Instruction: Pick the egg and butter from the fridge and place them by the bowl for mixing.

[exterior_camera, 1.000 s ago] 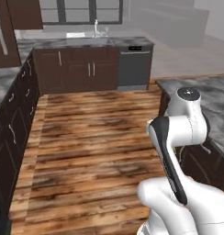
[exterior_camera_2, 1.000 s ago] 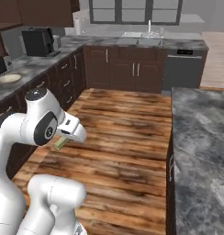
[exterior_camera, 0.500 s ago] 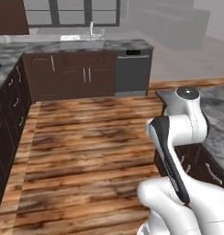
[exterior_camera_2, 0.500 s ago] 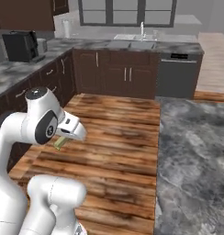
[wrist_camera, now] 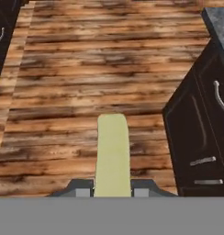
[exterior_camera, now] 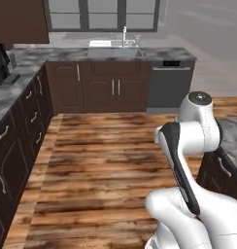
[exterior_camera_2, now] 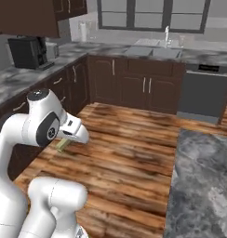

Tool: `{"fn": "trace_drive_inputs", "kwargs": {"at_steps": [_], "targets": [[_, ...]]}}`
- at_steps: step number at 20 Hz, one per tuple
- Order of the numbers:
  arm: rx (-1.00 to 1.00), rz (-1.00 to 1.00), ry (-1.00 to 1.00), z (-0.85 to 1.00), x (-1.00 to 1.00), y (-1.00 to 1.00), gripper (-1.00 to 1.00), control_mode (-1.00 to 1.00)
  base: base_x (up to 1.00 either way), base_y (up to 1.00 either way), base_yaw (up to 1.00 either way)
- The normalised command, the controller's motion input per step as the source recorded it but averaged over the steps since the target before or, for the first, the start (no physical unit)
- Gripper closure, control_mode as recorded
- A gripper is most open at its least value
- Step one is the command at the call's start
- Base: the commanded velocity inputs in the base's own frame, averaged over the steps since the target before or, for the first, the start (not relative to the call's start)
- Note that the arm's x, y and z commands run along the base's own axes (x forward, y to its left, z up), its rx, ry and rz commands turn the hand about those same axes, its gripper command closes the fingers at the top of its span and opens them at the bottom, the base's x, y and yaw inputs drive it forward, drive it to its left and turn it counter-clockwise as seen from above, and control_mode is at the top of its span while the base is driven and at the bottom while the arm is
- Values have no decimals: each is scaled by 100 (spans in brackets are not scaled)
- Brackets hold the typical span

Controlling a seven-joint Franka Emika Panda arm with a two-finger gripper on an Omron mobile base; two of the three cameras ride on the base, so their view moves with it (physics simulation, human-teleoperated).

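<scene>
Turning with the base: against the earlier frames the whole view has swung, the sink counter (exterior_camera: 115,52) and dishwasher (exterior_camera: 169,86) now sit further right in the left base view, and the coffee machine (exterior_camera_2: 27,52) has come further into the left base view. That is camera motion, not things moving. My arm pose looks the same as before, folded up close over the base.

My gripper (wrist_camera: 112,189) is clenched on the butter (wrist_camera: 112,156). In the hand view the pale yellow-green stick runs straight out from between my two fingertips (wrist_camera: 81,189), over the wood floor (wrist_camera: 86,69), with a dark cabinet (wrist_camera: 201,137) at the right edge. In the right base view the butter (exterior_camera_2: 63,145) pokes out just under my white wrist, tilted down, above the floor (exterior_camera_2: 129,153).

Elbow high, forearm folded back toward the base, hand pointing down and forward. Grey stone island top (exterior_camera_2: 199,186) to my right.
</scene>
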Motion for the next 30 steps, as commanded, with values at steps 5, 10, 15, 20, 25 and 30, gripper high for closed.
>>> {"fn": "trace_drive_inputs", "kwargs": {"at_steps": [5,10,15,20,25,30], "targets": [[0,0,0,0,0,0,100,100,100,0,45],[0,0,0,0,0,0,100,100,56,12,65],[0,0,0,0,0,0,100,100,61,5,85],[0,0,0,0,0,0,100,100,67,-1,76],[0,0,0,0,0,0,100,100,31,-36,71],[0,0,0,0,0,0,100,100,26,-48,61]]}}
